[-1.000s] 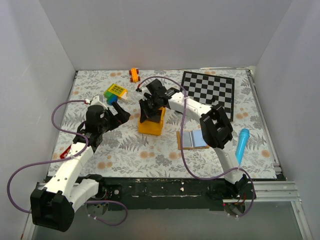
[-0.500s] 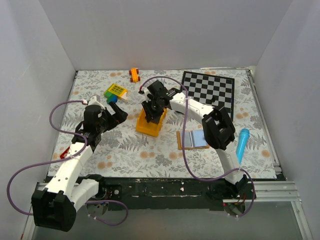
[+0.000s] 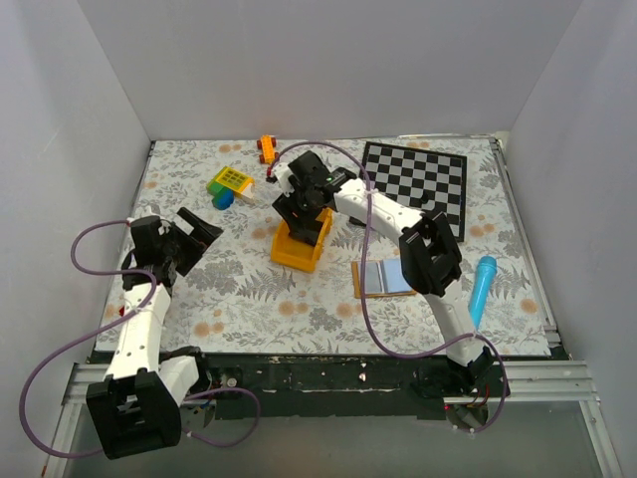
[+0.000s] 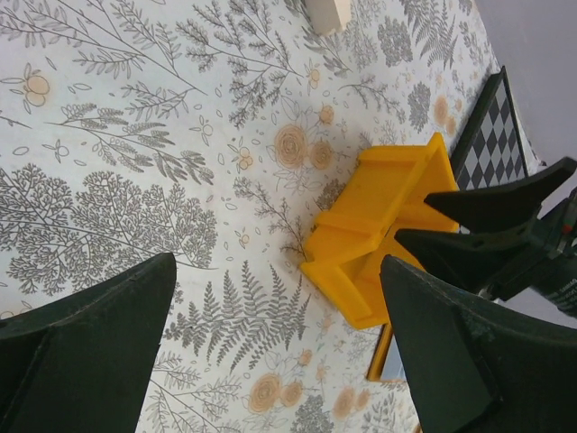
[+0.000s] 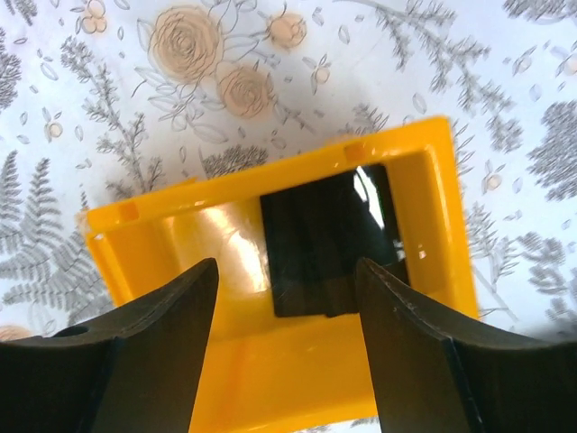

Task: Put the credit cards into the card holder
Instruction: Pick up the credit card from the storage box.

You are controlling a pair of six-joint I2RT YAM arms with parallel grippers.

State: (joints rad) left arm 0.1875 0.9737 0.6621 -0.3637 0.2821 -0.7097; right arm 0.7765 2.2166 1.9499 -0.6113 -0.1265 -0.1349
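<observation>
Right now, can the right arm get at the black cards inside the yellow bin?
Probably yes: the right gripper hangs open right above the yellow bin, and the black cards lie uncovered on its floor with nothing over them.

This is a robotics lab test cell, not a lived-in room. Plain white panels (image 3: 328, 70) box in a table on three sides, and a floral-print cloth (image 3: 249, 299) covers it. At the bottom of the top view, the left arm (image 3: 139, 329) and right arm (image 3: 383, 212) are bolted to a black base rail (image 3: 328, 376). They trail purple cables (image 3: 361, 299), with aluminium framing (image 3: 557, 380) at lower right. Unrelated props lie scattered: a chequered board (image 3: 418, 179), a yellow bin (image 3: 297, 254), an orange toy car (image 3: 267, 148) and a card holder (image 3: 383, 279).
</observation>
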